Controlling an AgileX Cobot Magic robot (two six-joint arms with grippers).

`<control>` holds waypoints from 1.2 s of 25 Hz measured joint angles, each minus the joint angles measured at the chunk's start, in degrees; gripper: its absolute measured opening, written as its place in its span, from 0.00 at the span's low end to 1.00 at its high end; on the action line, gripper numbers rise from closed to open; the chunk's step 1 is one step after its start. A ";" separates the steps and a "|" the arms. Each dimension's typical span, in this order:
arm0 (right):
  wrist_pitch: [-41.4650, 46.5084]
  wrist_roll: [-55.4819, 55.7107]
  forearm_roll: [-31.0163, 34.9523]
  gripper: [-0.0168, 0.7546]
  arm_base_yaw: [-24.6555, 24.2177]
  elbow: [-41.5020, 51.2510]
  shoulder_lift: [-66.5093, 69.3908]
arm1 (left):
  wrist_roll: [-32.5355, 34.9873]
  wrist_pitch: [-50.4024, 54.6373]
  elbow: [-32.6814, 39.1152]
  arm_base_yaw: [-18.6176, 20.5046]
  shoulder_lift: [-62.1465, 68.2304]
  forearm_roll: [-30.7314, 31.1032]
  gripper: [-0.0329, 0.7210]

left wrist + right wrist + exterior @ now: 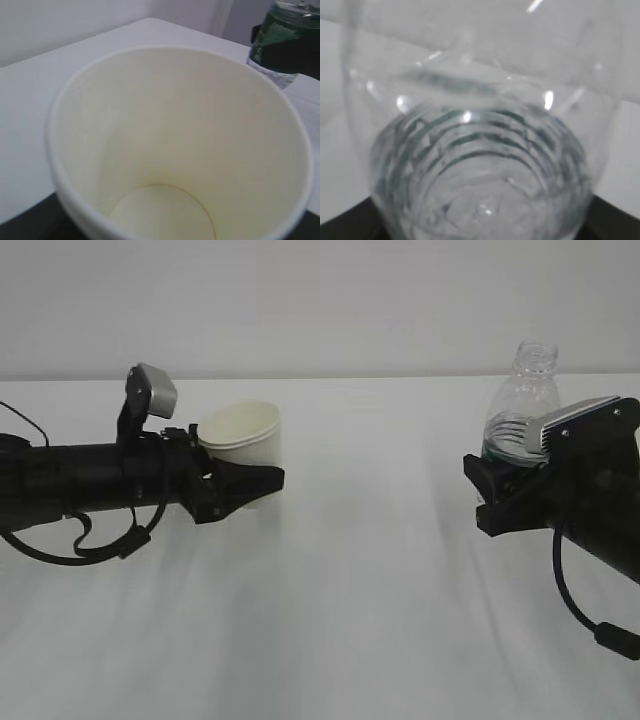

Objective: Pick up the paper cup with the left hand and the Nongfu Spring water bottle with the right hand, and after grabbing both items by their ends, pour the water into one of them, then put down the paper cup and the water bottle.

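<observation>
The white paper cup [240, 430] sits in my left gripper [245, 483], which is shut on its lower part; the rim leans slightly to the left. In the left wrist view the paper cup [175, 150] fills the frame, and its cream inside looks dry and empty. My right gripper [492, 490] is shut on the lower part of the Nongfu Spring water bottle [522, 400], which stands upright with no cap. Its green label is mostly hidden behind the fingers. The right wrist view looks through the ribbed bottle [480, 150], with what looks like a water surface inside. The bottle [280, 45] also shows beyond the cup.
The white table [360, 590] stretches between the two arms, with a pale wall [320, 300] behind it. A black cable [580, 610] hangs under the right arm, and another [80, 550] loops below the left arm.
</observation>
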 joint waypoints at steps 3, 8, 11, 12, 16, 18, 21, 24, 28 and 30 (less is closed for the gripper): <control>0.61 0.61 -1.69 0.63 0.00 0.22 -0.71 | 0.02 0.00 0.00 -3.43 0.00 0.00 0.71; 1.36 2.62 -5.00 0.63 0.00 0.22 -0.84 | 0.02 0.72 0.00 -9.11 0.00 0.00 0.71; 1.86 2.94 -6.79 0.63 0.00 0.22 -0.84 | 0.02 1.28 0.00 -11.56 0.00 0.00 0.71; 2.12 2.99 -7.37 0.63 0.00 0.22 -0.84 | 0.02 1.28 0.00 -12.03 0.00 0.00 0.71; 2.45 3.08 -9.45 0.63 0.00 0.22 -0.84 | 0.12 1.39 0.00 -13.31 0.00 -0.82 0.70; 2.56 3.08 -9.88 0.63 0.00 0.22 -0.84 | 0.36 1.46 0.00 -13.90 0.00 -1.04 0.70; 3.55 3.08 -11.48 0.63 0.00 -0.26 -0.84 | 0.88 1.46 0.00 -14.37 0.00 -1.59 0.70; 5.49 2.98 -13.14 0.63 0.00 -1.64 -0.84 | 1.14 1.46 0.00 -14.61 0.00 -2.12 0.70; 7.70 2.98 -15.44 0.63 0.00 -3.18 -0.84 | 1.37 1.46 0.00 -15.06 0.00 -2.20 0.70; 8.24 2.98 -16.39 0.63 0.00 -3.82 -0.84 | 1.37 1.46 0.00 -15.16 0.00 -2.30 0.70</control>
